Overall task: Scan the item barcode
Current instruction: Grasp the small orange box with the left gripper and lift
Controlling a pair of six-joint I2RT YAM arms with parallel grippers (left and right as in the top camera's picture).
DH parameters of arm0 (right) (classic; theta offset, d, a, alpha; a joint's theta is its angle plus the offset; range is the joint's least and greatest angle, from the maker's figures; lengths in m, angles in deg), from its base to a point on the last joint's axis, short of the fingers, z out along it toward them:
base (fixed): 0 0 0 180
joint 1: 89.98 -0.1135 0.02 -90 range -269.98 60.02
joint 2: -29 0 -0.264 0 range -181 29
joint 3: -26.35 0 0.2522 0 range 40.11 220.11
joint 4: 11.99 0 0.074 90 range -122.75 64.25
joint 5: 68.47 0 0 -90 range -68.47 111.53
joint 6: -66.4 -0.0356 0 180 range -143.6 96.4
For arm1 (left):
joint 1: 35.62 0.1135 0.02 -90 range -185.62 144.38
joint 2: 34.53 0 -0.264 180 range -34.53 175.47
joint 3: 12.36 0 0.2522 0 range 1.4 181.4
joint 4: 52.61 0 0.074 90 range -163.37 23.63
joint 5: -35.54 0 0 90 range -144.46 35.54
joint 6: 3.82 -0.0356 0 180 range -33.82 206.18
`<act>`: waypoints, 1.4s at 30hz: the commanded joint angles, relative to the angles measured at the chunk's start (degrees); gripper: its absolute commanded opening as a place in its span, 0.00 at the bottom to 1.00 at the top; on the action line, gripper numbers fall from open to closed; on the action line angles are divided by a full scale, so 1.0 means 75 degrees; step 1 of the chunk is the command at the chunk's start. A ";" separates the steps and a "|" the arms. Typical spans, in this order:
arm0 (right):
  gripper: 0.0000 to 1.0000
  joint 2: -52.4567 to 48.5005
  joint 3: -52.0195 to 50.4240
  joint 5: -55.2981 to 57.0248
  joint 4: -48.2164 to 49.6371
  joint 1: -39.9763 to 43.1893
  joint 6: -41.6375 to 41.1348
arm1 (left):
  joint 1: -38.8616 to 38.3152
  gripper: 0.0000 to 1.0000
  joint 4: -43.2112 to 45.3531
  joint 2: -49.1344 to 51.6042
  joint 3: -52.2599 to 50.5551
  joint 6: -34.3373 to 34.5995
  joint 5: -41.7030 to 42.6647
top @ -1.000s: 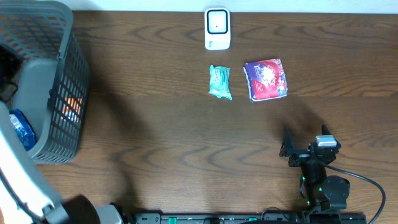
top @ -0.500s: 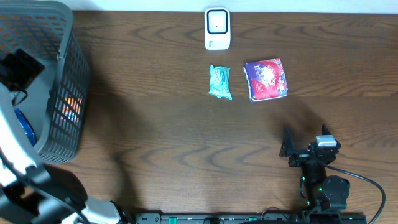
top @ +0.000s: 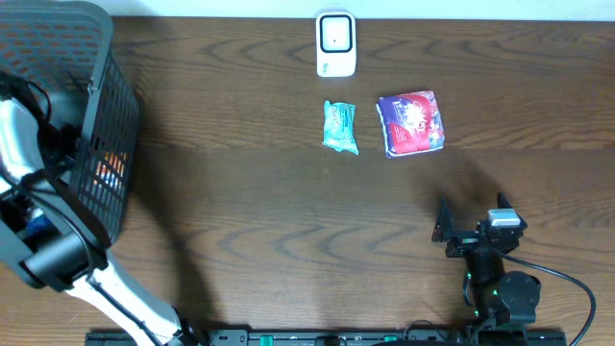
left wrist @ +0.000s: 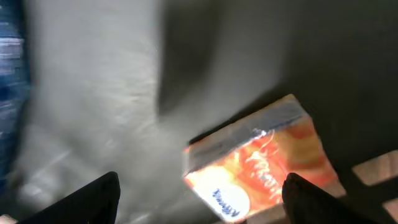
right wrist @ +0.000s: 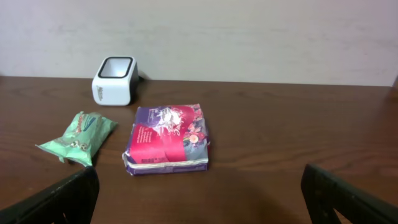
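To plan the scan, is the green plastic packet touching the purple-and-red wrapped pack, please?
No, bare wooden table shows between the green plastic packet and the purple-and-red wrapped pack.

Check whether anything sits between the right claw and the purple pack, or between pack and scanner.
Nothing visible. Bare table lies between the right claw and the purple pack; the green packet sits beside the pack, off the line to the scanner.

Table (top: 250, 211): dark brown wood, strong wavy grain, matte finish. Wall (right wrist: 249, 37) behind its far edge: plain, pale off-white, evenly lit. Light is diffuse; soft-edged shadows lie across the table's left side and near its right front.
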 commanded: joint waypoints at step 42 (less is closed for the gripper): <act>0.99 0.0050 -0.0012 -0.0023 -0.0026 0.0047 0.0082 | 0.0099 0.07 0.1323 -0.3832 0.1105 0.0903 0.1480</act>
